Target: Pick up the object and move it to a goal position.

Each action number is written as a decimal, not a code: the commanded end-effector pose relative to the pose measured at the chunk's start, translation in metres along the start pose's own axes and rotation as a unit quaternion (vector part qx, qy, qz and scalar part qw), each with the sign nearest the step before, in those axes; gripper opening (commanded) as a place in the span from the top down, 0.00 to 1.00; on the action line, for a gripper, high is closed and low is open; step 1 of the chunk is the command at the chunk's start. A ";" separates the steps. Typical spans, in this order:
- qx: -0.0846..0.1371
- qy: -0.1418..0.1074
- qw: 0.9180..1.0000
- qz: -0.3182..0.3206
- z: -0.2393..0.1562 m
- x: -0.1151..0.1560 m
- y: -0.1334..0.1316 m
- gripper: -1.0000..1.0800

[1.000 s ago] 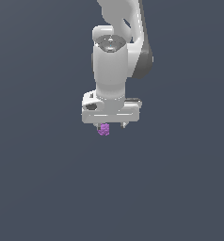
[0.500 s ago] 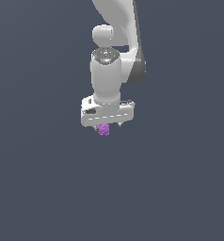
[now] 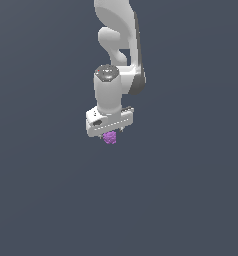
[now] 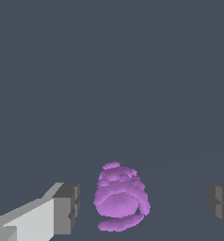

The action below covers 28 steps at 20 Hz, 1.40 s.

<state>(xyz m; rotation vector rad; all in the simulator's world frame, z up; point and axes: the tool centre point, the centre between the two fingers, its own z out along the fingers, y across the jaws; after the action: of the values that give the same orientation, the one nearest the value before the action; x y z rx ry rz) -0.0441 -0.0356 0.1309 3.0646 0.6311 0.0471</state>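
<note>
Viewing the exterior camera first, a white, jointed robot arm (image 3: 118,45) comes down from the upper edge of the frame against a plain, dark slate-grey ground (image 3: 41,200), its cylindrical wrist pointing downward and ending in a white, box-shaped gripper (image 3: 111,134) with a broad crossbar. Directly under that crossbar, near the middle of its width, sits the small, bright purple-magenta, lumpy, knobbly blob (image 3: 109,137), much narrower than the gripper body; its upper part meets the underside of the gripper, and the fingers themselves are too small and too hidden in this view to be made out. Whether the blob rests on the ground or hangs above it cannot be told from this view. In the wrist camera, the same purple blob (image 4: 120,197) appears rounded and ridged, lying between two dark grey finger pads: one pad (image 4: 67,208) fixed on a pale grey finger on one side, the other pad (image 4: 221,201) at the opposite edge of the picture. The jaws stand spread wide apart; the near pad is just beside the blob with a narrow gap visible, and the far pad is well apart from it, so neither pad is touching the blob. The surface behind is uniform dark grey.
</note>
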 end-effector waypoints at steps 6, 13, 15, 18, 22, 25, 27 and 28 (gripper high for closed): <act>0.006 -0.009 0.998 -0.064 0.027 -0.031 -0.005 0.04; 0.010 -0.012 0.996 -0.092 0.038 -0.045 -0.008 0.04; 0.010 -0.013 0.995 -0.094 0.039 -0.046 -0.008 0.04; 0.010 -0.013 0.996 -0.092 0.038 -0.046 -0.008 0.04; 0.010 -0.013 0.996 -0.093 0.046 -0.046 -0.009 0.04; 0.010 -0.013 0.996 -0.093 0.057 -0.047 -0.009 0.04; 0.010 -0.013 0.995 -0.094 0.067 -0.048 -0.010 0.04; 0.010 -0.013 0.995 -0.094 0.072 -0.048 -0.010 0.04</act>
<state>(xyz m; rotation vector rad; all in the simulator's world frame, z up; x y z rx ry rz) -0.0892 -0.0462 0.0650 3.0043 0.9184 0.0006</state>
